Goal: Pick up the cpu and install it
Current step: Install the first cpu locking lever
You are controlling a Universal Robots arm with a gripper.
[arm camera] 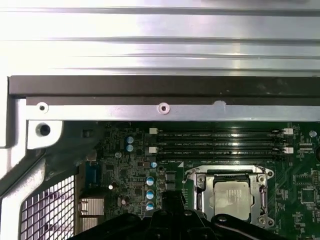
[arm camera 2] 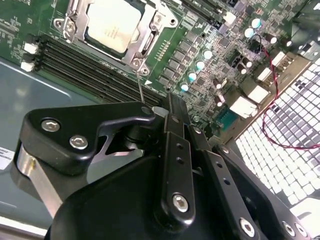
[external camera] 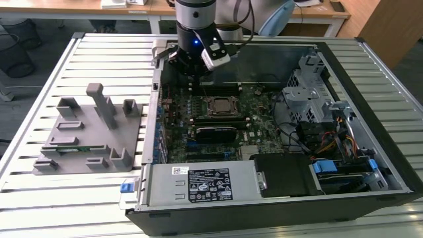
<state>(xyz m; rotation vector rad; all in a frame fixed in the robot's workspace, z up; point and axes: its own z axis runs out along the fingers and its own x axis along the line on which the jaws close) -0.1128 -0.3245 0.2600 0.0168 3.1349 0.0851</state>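
The cpu [external camera: 221, 105] is a small square chip with a pale silvery top. It lies flat inside the socket frame [external camera: 206, 100] in the middle of the motherboard, and both wrist views show it there [arm camera 2: 112, 25] [arm camera: 231, 200]. A thin socket lever [arm camera 2: 140, 86] sticks out past the frame's corner. My gripper [external camera: 193, 74] hangs over the back part of the board, above the memory slots [arm camera: 220, 141] and beyond the socket, clear of the cpu. Its black fingers [arm camera 2: 170, 150] are drawn together with nothing between them.
The open computer case [external camera: 153, 89] lies on a slatted metal table [external camera: 99, 54]. A grey plastic fixture [external camera: 92, 134] with a green memory stick [external camera: 73, 148] stands at the exterior view's left. A power supply [external camera: 198, 183], a drive cage [external camera: 310, 94] and cables [external camera: 330, 144] crowd the case.
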